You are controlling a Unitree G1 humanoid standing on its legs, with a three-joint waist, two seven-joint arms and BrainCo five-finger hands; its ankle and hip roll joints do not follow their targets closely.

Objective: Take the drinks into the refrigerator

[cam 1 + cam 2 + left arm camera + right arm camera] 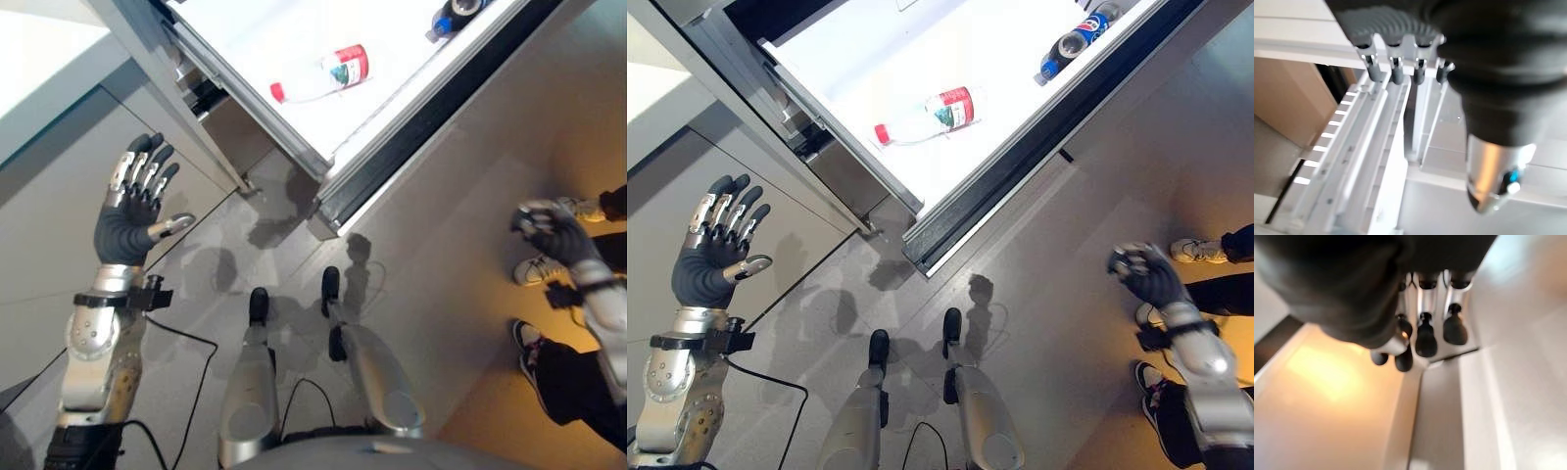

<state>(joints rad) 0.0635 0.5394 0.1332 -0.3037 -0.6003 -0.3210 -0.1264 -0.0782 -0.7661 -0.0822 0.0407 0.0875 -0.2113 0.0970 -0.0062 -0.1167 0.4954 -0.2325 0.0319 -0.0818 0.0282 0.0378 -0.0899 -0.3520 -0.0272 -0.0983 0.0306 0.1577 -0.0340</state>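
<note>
1. Two drinks lay in the open white drawer [1019, 137]: a clear bottle [926, 115] with a red cap, and a dark blue bottle [1073, 37] further back; so that part looked done, I think; the drawer was not yet closed.
2. The left hand [713, 257] was spread wide, empty; the right hand [1144, 274] was curled, holding nothing.
3. The floor [1058, 264] by the drawer's front edge had open room; a person's shoes [1195, 251] stood near the right hand.

The left hand [713, 257] is raised at the robot's left side, palm facing away, its fingers straight and slightly spread with the thumb sticking out to the side, holding nothing. The right hand [1144, 272] is held out low at the right side, its fingers curled in toward the palm and empty
</note>
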